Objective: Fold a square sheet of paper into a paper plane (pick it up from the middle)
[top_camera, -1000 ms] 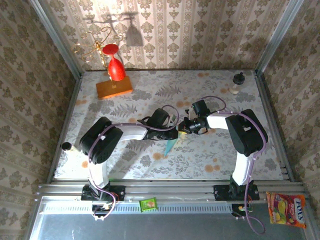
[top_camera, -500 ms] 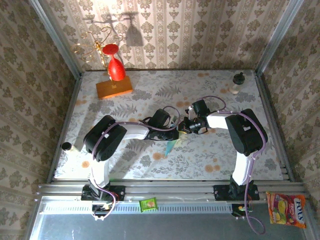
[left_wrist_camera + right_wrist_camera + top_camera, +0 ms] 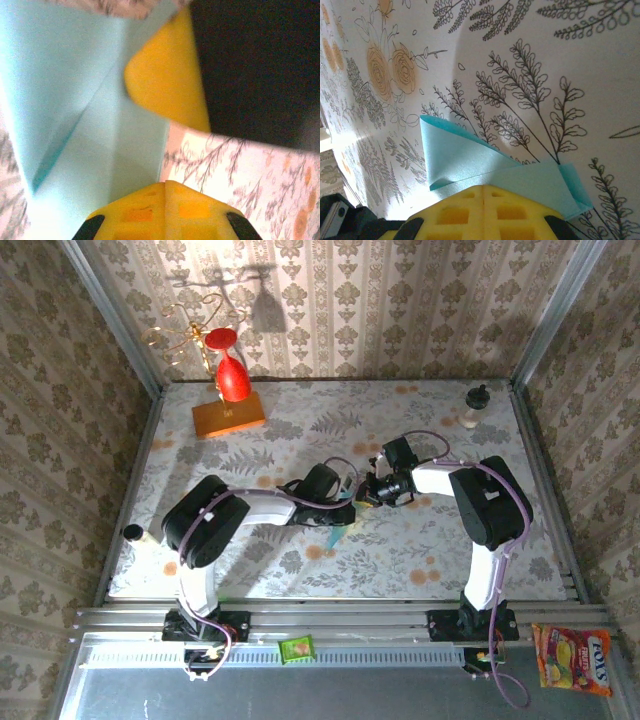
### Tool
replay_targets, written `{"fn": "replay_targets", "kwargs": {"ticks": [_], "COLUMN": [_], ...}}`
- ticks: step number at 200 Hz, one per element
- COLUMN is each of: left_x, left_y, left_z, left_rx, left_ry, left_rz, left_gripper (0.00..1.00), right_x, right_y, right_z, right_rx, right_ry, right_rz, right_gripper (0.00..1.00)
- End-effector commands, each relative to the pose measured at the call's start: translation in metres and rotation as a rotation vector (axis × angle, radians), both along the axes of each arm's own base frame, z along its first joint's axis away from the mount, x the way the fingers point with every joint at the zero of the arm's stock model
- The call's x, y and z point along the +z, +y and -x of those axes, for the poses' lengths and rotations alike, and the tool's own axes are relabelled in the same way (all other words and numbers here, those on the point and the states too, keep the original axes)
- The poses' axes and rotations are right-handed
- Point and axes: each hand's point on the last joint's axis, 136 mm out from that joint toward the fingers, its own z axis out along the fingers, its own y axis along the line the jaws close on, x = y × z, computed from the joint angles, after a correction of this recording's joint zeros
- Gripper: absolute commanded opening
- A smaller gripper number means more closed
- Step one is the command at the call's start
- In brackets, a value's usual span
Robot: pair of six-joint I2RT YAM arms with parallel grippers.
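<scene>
Near ledge: a small green packet (image 3: 296,648) and a sweets bag (image 3: 573,658) lay on the metal rail, outside the table's (image 3: 420,565) near edge.
Open room: bare floral cloth stretched from the arm bases up to the grippers. It was wider on the right, out to the frame.
Left gripper (image 3: 347,512): clenched, yellow pads meeting along a seam, its tip down on the paper.
Right gripper (image 3: 367,496): also clenched, its tip against the folded edge, just beside the left one.
Paper plane (image 3: 337,533): mid-table under both tips, light blue, narrow end pointing near. One flap stood off the cloth in the right wrist view.
Far edge: an orange block (image 3: 229,417) carrying a red glass (image 3: 232,377) sat far left. A small bottle (image 3: 474,406) stood far right, and both were well apart from the arms.
Hard to see: from above the grippers covered most of the plane. The left wrist view was blurred. I could not tell whether either tip pinched the paper or only pressed it.
</scene>
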Motion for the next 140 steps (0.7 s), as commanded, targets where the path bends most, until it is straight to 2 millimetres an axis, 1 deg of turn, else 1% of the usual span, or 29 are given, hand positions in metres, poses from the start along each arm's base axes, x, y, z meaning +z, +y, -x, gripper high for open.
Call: {"fn": "replay_targets", "kwargs": {"ticks": [1, 25, 39, 58, 76, 91, 113, 125, 131, 140], "left_x": [-0.032, -0.032, -0.036, -0.039, -0.032, -0.016, 0.016, 0.033, 0.040, 0.049], "left_y": [0.036, 0.042, 0.051, 0.064, 0.065, 0.061, 0.055, 0.058, 0.062, 0.068], "left_z": [0.052, 0.069, 0.077, 0.084, 0.084, 0.076, 0.055, 0.041, 0.033, 0.025], "left_rx": [-0.033, -0.050, -0.042, -0.010, 0.008, 0.016, 0.049, 0.085, 0.107, 0.134], "left_ry": [0.145, 0.161, 0.176, 0.187, 0.177, 0.139, 0.065, 0.024, 0.010, -0.004], "left_rz": [-0.150, -0.169, -0.186, -0.197, -0.173, -0.142, -0.083, -0.059, -0.053, -0.046], "left_gripper": [0.00, 0.00, 0.00, 0.00, 0.00, 0.00, 0.05, 0.09, 0.14, 0.23], "right_x": [-0.054, -0.054, -0.053, -0.048, -0.038, -0.020, 0.016, 0.039, 0.050, 0.065], "right_y": [-0.036, -0.035, -0.035, -0.034, -0.028, -0.018, -0.005, 0.001, 0.004, 0.005], "right_z": [0.023, 0.022, 0.022, 0.021, 0.017, 0.014, 0.008, 0.006, 0.005, 0.006], "right_rx": [-0.066, -0.066, -0.062, -0.055, -0.037, -0.005, 0.038, 0.052, 0.062, 0.075], "right_ry": [0.143, 0.145, 0.140, 0.129, 0.106, 0.071, 0.005, -0.028, -0.044, -0.064], "right_rz": [0.201, 0.201, 0.198, 0.192, 0.156, 0.102, 0.046, 0.012, -0.009, -0.010], "right_gripper": [0.03, 0.03, 0.03, 0.03, 0.04, 0.06, 0.11, 0.16, 0.22, 0.28]}}
